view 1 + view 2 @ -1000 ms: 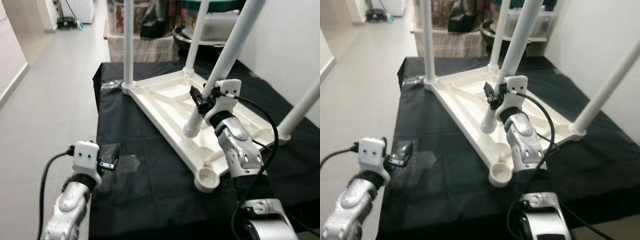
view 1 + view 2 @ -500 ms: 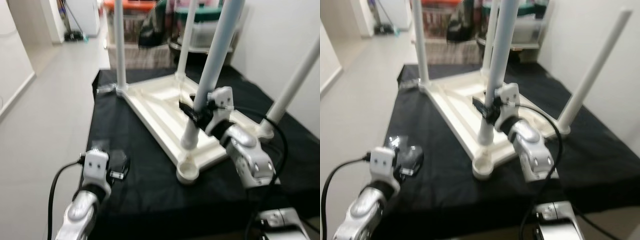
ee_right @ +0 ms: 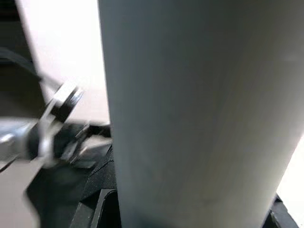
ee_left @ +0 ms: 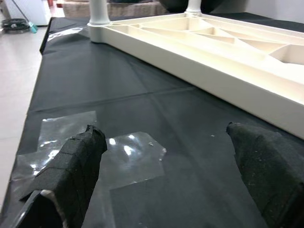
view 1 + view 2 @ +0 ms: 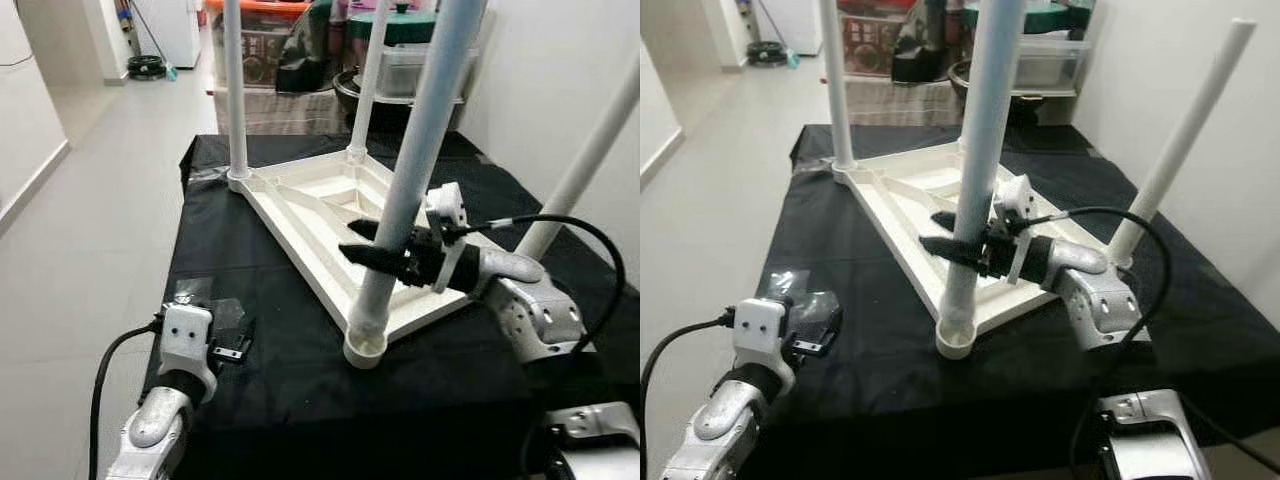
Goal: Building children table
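The white tabletop (image 5: 300,215) lies upside down on a black-covered table (image 5: 250,400). Three white legs stand in its corners: far left (image 5: 235,90), far middle (image 5: 368,80) and right (image 5: 585,165). A further white leg (image 5: 415,170) stands with its foot in the near corner socket (image 5: 365,348). My right gripper (image 5: 358,240) is shut on this leg a little above the socket, and the leg (image 3: 190,109) looms close in the right wrist view. My left gripper (image 5: 238,340) is open low over the black cloth near the left edge, fingers (image 4: 71,171) wide apart and holding nothing.
Crumpled clear plastic (image 4: 128,152) lies on the cloth under the left gripper. Storage bins and a dark pot (image 5: 380,70) crowd the space beyond the far end of the table. Grey floor (image 5: 90,200) runs along the left side, and a white wall (image 5: 540,70) stands at the right.
The camera has shifted. My right gripper carried the leg's foot from the tabletop's inner frame to the near corner socket, where it now stands nearly upright. The left gripper stays open.
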### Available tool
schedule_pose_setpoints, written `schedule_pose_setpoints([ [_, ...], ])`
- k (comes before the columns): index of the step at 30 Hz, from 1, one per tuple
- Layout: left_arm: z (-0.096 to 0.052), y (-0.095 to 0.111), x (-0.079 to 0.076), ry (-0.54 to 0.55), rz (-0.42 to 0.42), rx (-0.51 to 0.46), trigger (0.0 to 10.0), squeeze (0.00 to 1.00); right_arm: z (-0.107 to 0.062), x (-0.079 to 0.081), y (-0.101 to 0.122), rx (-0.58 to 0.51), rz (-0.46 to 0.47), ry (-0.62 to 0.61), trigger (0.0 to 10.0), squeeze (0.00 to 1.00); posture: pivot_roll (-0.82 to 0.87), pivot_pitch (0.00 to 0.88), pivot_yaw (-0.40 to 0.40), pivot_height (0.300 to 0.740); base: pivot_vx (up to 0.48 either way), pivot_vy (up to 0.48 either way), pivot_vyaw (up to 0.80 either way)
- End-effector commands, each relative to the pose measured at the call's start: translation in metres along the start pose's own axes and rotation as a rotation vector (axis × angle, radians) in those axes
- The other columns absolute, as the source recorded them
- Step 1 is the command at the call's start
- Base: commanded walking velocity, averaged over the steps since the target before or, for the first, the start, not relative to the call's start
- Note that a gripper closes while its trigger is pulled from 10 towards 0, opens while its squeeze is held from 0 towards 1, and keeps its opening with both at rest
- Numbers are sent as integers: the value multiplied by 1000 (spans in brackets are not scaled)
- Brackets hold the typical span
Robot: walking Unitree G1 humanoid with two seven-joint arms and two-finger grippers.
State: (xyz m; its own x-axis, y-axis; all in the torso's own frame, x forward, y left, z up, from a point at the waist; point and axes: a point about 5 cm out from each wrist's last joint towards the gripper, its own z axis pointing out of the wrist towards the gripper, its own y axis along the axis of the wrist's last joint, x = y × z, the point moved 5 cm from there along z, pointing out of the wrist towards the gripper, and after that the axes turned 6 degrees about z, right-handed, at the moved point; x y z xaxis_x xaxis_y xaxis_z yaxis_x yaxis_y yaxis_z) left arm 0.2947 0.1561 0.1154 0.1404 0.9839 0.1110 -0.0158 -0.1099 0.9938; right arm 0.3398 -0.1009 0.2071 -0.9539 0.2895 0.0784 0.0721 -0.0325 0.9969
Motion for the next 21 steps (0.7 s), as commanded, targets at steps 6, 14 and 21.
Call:
schedule_pose_setpoints([
  [6,-2,-1,0,-3,1,5,10000,0,1,-9,-25,109,-22,-17,10000,0,53,0,-122,740,0,0,0],
  [14,-4,-2,1,3,-1,6,10000,0,-2,-10,-28,146,-55,14,10000,0,53,0,-122,740,0,0,0],
  [21,-2,-2,0,0,-3,6,10000,0,-14,-11,-19,152,-79,36,10000,0,39,0,-116,740,0,0,0],
])
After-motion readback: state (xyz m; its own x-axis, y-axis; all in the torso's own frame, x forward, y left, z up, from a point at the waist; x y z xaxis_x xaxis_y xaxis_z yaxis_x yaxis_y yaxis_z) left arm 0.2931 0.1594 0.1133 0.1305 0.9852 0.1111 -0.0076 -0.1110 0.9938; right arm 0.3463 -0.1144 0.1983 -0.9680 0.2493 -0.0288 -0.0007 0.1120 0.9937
